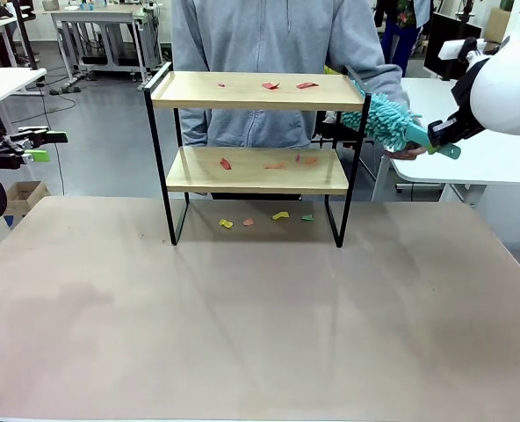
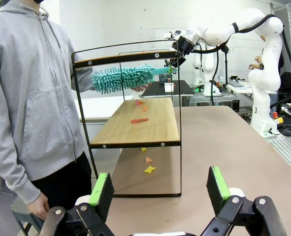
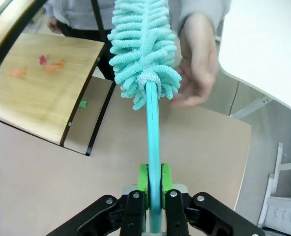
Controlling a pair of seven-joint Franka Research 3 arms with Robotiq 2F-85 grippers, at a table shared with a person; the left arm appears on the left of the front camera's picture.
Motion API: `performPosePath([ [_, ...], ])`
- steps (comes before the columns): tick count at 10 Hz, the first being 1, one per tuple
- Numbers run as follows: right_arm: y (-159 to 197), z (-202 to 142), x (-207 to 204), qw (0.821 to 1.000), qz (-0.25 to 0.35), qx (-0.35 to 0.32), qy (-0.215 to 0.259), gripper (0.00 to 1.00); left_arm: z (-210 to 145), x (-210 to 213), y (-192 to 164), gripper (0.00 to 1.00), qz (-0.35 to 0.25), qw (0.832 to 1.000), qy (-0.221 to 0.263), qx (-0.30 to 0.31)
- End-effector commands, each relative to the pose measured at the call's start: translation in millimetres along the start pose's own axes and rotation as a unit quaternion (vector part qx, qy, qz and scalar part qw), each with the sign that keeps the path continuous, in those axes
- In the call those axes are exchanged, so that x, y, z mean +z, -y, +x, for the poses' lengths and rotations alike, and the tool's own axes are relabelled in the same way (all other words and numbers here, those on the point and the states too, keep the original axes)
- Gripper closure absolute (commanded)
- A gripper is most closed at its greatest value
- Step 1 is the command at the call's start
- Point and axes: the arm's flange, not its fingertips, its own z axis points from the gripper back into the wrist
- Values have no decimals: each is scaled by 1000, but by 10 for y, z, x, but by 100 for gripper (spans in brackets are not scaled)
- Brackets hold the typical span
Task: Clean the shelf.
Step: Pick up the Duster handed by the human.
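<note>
At bottom centre of the right wrist view, your right gripper clamps the duster handle; the left gripper stands wide, empty. The shelf stands upper centre in the front view. Tool take-up appears done; next, sweep its scraps off.

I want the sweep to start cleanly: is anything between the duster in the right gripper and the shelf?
Nothing visible. The right gripper is shut on the duster, its head just off the right end of the shelf. The person's hand is beside the head, on the side away from the shelf.
</note>
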Motion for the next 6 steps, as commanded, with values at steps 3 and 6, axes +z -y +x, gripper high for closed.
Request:
performPosePath([
  [3,-38,2,-1,1000,6,7,-1,100,15,-5,5,0,-3,1000,-3,-6],
  [6,-38,2,-1,1000,6,7,-1,100,15,-5,5,0,-3,1000,-3,-6],
])
